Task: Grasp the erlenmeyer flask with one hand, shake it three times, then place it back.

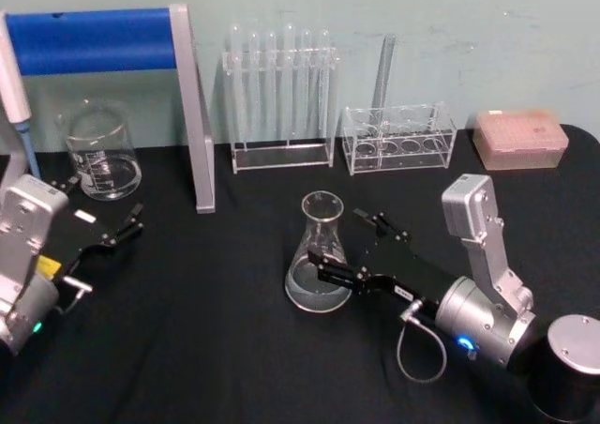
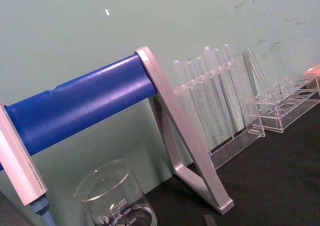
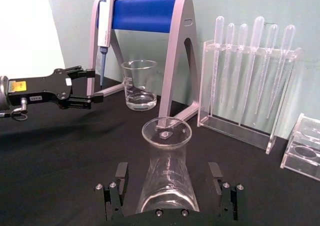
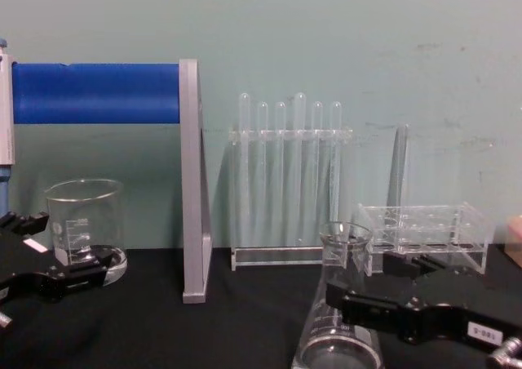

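Black-covered table (image 1: pixel 216 349): erlenmeyer flask (image 1: pixel 321 255) stands upright near the middle, well apart from the other labware. Far row along the wall, left to right: glass beaker (image 1: pixel 98 152), grey pipette stand (image 1: pixel 199 143) with a blue crossbar and its foot just right of the beaker, clear test-tube rack (image 1: pixel 281 152) loaded with tubes, a lower clear rack (image 1: pixel 398 141) holding one tall tube, and a pink tip box (image 1: pixel 520 141) at the far right. Everything in that row sits upright, and no item touches its neighbour.
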Motion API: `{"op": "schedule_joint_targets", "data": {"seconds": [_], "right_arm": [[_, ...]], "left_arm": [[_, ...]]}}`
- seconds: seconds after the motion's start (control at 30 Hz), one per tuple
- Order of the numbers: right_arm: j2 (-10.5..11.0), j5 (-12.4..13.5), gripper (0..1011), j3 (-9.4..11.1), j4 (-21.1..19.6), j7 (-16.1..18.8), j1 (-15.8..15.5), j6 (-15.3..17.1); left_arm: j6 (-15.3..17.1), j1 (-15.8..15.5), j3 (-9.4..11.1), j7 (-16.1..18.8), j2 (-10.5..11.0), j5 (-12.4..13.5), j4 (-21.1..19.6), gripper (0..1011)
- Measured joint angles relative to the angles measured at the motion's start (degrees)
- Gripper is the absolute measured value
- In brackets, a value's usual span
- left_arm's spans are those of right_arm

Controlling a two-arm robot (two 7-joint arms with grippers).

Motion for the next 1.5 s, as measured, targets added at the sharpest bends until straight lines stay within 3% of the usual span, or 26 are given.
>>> {"op": "schedule_joint_targets", "data": {"seconds": [0.67,1.5], "right_arm": [[-3.4,-2.4,1000,-0.1,4.6,0.4,3.7,-0.7],[-4.2,-2.6,1000,-0.3,4.8,1.0,4.2,-0.6]], "left_arm": [[0.0,0.0,0.0,0.0,0.0,0.0,0.0,1001],[0.0,0.0,0.0,0.0,0.0,0.0,0.0,1001]]}}
